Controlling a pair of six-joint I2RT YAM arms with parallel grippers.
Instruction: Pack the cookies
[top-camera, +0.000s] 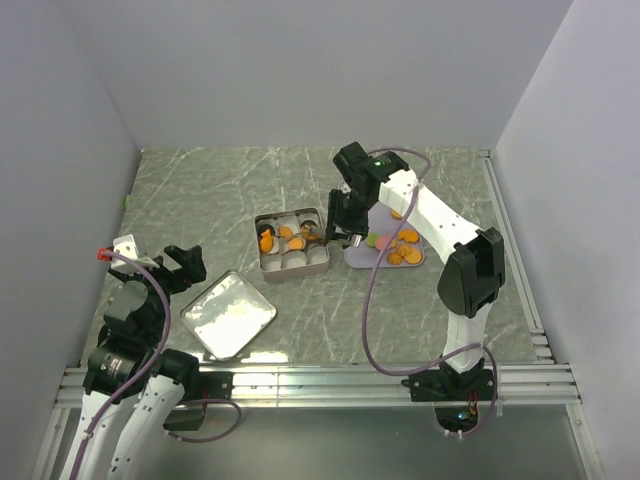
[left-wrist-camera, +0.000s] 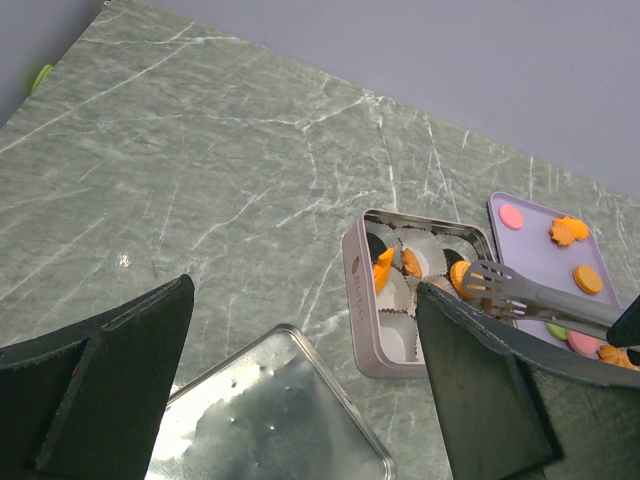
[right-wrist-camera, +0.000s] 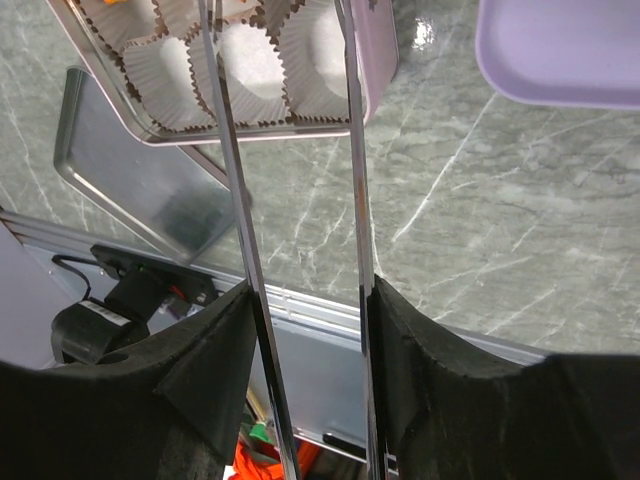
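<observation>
Over the tin (top-camera: 295, 270), on the side nearest the lavender tray (top-camera: 352, 258), my right gripper (right-wrist-camera: 310, 310) is clamped around a pair of tongs (left-wrist-camera: 540, 298). The squeeze is only partial, so the two blades stand apart along their length. Their tips hang above the tin's paper cups (right-wrist-camera: 250, 70), just beside an orange piece, and I cannot tell whether anything is pinched between them. My left gripper (top-camera: 183, 262) is spread wide and holds nothing, well off to the tin's left near the loose lid (top-camera: 228, 315).

Some of the cookies (top-camera: 405, 250) lie on the tray just right of the tin. Others already sit in the cups along the tin's far rows, while the cups on its near edge look bare.

To do this step well, I judge I should centre the tips over one cup, go low before easing the squeeze so a cookie drops flat, then lift straight up without snagging the paper
</observation>
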